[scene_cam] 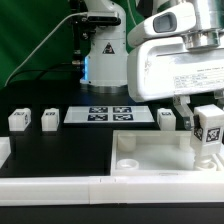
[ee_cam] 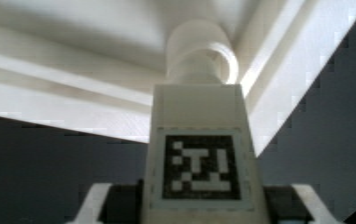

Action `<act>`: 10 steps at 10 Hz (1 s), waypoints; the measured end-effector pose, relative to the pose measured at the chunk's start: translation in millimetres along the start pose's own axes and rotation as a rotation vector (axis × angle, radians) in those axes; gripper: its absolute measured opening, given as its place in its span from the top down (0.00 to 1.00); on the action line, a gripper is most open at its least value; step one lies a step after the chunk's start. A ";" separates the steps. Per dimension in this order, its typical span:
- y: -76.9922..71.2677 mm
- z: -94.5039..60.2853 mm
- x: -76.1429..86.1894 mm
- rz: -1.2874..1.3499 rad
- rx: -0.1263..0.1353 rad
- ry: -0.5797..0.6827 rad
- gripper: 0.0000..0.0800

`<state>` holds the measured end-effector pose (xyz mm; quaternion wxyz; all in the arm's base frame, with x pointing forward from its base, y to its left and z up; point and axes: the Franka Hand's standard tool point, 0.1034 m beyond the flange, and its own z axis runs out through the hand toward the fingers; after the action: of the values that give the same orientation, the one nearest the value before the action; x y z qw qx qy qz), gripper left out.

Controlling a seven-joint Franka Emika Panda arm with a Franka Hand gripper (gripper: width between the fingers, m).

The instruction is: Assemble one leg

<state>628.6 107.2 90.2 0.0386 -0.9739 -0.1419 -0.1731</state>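
Observation:
My gripper point(scene_cam: 205, 115) is shut on a leg point(scene_cam: 208, 132), a small white post with a black-and-white tag. It holds the leg upright over the corner of the large white tray-like part point(scene_cam: 150, 158) on the exterior view's right. In the wrist view the leg point(ee_cam: 201, 120) runs from between the fingers point(ee_cam: 107, 200) towards the tray part point(ee_cam: 68, 80). Its rounded tip is at a corner of the tray; I cannot tell whether it touches. Three more legs lie on the table: two on the exterior view's left point(scene_cam: 18, 120) point(scene_cam: 49, 119) and one near the gripper point(scene_cam: 167, 118).
The marker board point(scene_cam: 98, 114) lies flat behind the tray part, in front of the robot base point(scene_cam: 105, 55). A low white wall point(scene_cam: 90, 190) runs along the table's front edge, and a white block point(scene_cam: 4, 150) sits at the exterior view's left edge.

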 end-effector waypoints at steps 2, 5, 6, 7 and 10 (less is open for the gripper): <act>-2.0 2.1 -1.5 -0.002 0.002 -0.004 0.63; -3.8 6.7 -5.3 -0.004 0.005 -0.012 0.63; -4.3 9.7 -7.4 -0.004 0.005 -0.015 0.63; -4.8 10.6 -5.5 -0.004 0.002 0.003 0.63; -6.6 11.4 -5.4 -0.007 -0.007 0.047 0.63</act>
<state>625.6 113.5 77.8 0.0381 -0.9691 -0.1437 -0.1966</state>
